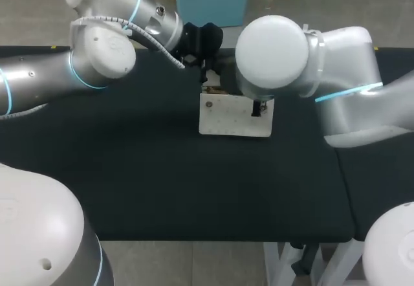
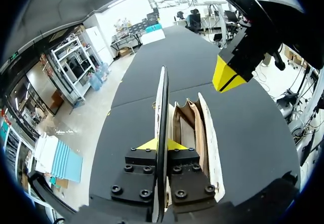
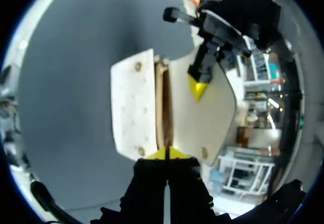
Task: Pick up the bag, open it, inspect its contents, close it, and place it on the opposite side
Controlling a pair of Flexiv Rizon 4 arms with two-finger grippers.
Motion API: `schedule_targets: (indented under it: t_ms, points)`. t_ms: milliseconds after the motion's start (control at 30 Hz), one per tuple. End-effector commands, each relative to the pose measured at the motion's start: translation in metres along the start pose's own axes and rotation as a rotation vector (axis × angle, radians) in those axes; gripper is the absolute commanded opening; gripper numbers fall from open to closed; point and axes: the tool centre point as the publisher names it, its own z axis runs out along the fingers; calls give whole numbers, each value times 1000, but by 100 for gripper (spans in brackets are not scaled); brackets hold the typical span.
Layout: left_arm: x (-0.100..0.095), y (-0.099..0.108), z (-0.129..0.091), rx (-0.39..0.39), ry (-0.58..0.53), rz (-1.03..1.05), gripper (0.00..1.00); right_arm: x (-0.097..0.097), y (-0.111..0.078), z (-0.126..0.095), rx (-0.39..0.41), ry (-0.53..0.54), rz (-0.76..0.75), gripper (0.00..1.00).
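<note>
A white bag point(image 1: 226, 119) lies on the black table, its mouth parted to show a brown lining point(image 2: 190, 127). My left gripper point(image 2: 161, 144) is shut on the bag's white flap point(image 2: 163, 97), which stands edge-on between its fingers. In the head view this gripper point(image 1: 204, 77) is at the bag's far left corner. My right gripper point(image 3: 166, 154) is shut, tips together over the right end of the mouth point(image 3: 163, 102). From the left wrist its yellow tip point(image 2: 226, 77) hangs just past the bag's far end with a dark gap between.
The bag sits close to the table's far edge point(image 1: 162, 52). Black tabletop point(image 1: 162, 176) stretches to the left and front of it. A seam between two table sections point(image 1: 344, 182) runs at the right, under my right arm.
</note>
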Motion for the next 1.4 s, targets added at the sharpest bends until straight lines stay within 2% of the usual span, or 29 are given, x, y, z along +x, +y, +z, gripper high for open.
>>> schedule_targets:
  t_ms: [33,267,367,933,1033,1100,1200,1267,1400]
  points:
    - [-10,12,18,13,14,14,0,9,-5,-7,-17,-38,2,0]
    - [-8,23,27,14,6,61,0,25,-4,-11,-55,-83,1,0]
    - [-4,28,32,5,-7,89,0,35,-2,-5,-78,-60,8,0]
    - [-4,28,32,5,-7,89,0,35,-2,-5,-78,-60,8,0]
    - [-3,38,36,-29,-63,119,0,50,5,0,-55,-46,8,0]
    - [-5,46,40,-79,-106,136,0,60,6,4,-49,-33,15,0]
    - [-12,54,40,-93,-145,156,0,72,8,9,-51,-15,30,0]
    - [-20,57,38,-72,-157,134,0,77,9,11,-58,-3,41,0]
    - [-20,56,36,-46,-153,147,0,86,15,13,-65,13,44,0]
